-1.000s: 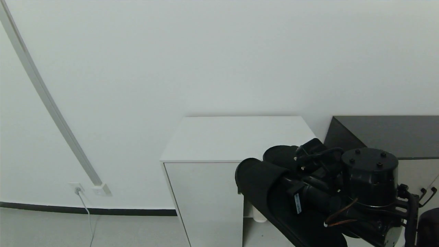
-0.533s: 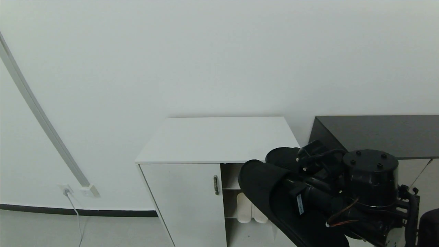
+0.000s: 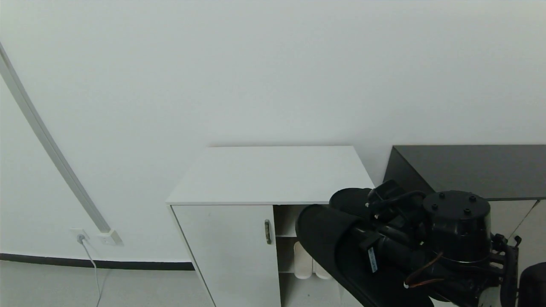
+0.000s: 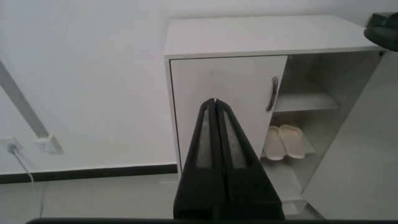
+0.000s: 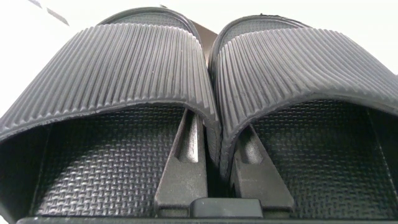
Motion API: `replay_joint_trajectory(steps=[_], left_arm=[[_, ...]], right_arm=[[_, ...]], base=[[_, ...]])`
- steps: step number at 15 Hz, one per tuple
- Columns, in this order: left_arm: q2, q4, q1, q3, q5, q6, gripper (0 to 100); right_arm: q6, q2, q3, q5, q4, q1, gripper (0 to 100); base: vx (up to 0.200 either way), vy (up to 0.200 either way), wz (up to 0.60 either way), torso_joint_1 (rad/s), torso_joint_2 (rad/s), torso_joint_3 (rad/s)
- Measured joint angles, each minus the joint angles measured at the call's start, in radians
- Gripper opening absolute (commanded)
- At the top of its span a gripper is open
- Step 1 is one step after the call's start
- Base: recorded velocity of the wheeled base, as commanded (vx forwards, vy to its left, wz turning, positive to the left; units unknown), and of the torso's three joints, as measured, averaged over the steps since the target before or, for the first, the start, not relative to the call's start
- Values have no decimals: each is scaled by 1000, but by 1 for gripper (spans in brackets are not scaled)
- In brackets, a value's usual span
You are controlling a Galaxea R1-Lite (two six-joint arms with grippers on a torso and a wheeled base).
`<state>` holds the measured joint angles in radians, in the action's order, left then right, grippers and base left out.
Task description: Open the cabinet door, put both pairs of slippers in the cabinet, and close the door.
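Observation:
A white cabinet [image 3: 264, 175] stands against the wall, its left door [image 3: 230, 247] closed, with a metal handle [image 3: 267, 231]. Its right half is open, showing shelves. A pair of white slippers [image 3: 303, 260] lies on a lower shelf [image 4: 287, 140]. My right gripper [image 3: 362, 234] is shut on a pair of black slippers [image 3: 324, 230], held in front of the open half at about the height of the cabinet top. Its fingers [image 5: 186, 162] reach under the straps and pinch the black slippers [image 5: 124, 68] side by side. My left gripper [image 4: 214, 106] is shut and empty, pointing at the closed door [image 4: 217, 81].
A dark grey sideboard [image 3: 469, 166] stands right of the cabinet. A wall socket with a cable [image 3: 79, 236] and a slanted cable duct [image 3: 42, 132] are on the wall to the left. Bare floor [image 4: 93, 199] lies before the cabinet.
The head camera has turned, so the cabinet lies further left in the picture and its open right half with the white slippers shows. The right gripper still holds the black slippers.

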<state>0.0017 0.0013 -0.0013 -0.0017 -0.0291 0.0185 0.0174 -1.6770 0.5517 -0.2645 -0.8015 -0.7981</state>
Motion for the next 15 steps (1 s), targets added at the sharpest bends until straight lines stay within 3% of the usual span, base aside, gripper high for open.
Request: replay_joint_trajectory(steps=[15], left_arm=[[0,0,-1,0,0,0,0]], right_arm=[[-1,-20,-10,9,-2,-41,0]], base=[[0,0,0,-40,90,51]])
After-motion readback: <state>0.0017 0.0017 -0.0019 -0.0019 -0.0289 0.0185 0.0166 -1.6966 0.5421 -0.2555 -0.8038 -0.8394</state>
